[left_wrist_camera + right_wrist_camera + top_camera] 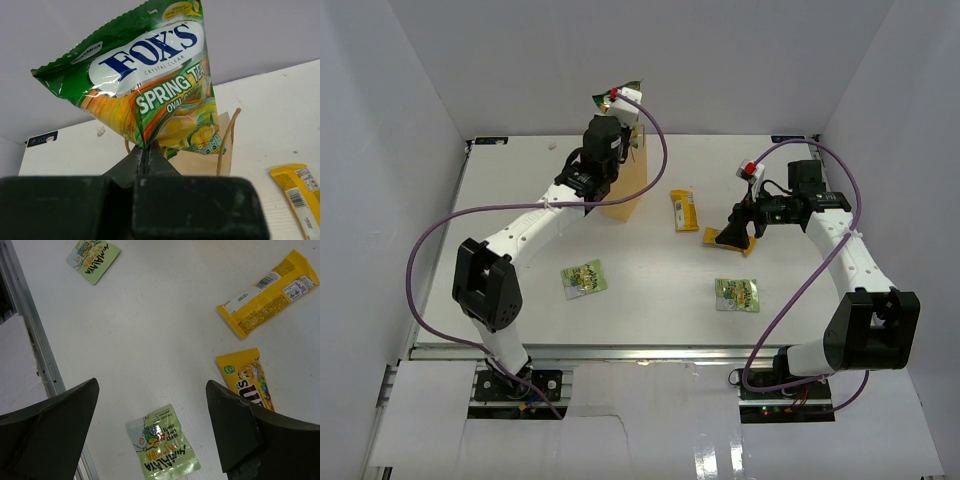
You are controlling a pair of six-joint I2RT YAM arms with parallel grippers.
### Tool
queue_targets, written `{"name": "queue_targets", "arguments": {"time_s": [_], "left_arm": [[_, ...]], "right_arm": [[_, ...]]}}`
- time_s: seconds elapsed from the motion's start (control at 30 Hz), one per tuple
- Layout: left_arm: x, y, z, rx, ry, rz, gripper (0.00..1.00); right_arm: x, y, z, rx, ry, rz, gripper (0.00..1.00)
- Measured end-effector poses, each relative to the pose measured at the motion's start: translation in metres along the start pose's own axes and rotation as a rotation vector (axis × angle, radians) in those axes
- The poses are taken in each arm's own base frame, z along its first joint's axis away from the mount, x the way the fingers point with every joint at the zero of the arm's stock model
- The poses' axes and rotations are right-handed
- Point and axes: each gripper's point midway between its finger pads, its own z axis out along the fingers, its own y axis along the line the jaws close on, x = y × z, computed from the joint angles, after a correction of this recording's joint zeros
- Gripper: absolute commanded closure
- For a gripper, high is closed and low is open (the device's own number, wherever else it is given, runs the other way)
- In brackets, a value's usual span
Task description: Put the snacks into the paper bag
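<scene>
Overhead, we note the left hand (619, 104) raised above the paper bag (624, 188), clenched on the green Fox's packet (626, 91). From the left wrist we see its fingers pressed flat together on the packet's lower corner, and the Fox's packet (145, 75) stands up from them. The bag's tan top and one twine handle (228, 137) show just behind it.

The bag stands upright at the far left-centre of the desk (650, 300), beside the left arm.

Right hand (743, 227): released, fingers spread wide, grasping nothing. It hangs well above the orange M&M's packet (722, 238). The right wrist view puts that packet (248, 382) by the right-side finger (240, 430).

Loose on the desk:
- yellow bar wrapper (684, 210), between the bag and the right hand
- near-left green packet (584, 276)
- near-right green packet (736, 294), well apart from the other
</scene>
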Motion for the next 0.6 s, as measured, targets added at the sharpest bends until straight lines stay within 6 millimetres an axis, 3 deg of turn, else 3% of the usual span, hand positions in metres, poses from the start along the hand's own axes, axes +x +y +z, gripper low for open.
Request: {"name": "queue_targets", "arguments": {"time_s": [0.23, 0.6], "left_arm": [[0.019, -0.003, 0.009, -0.023, 0.04, 0.042, 1.0], [0.027, -0.015, 0.01, -0.003, 0.053, 0.043, 1.0]], "right_arm": [[0.001, -0.001, 0.001, -0.002, 0.002, 0.003, 0.06], [0.006, -0.001, 0.002, -0.006, 0.007, -0.002, 0.06]]}}
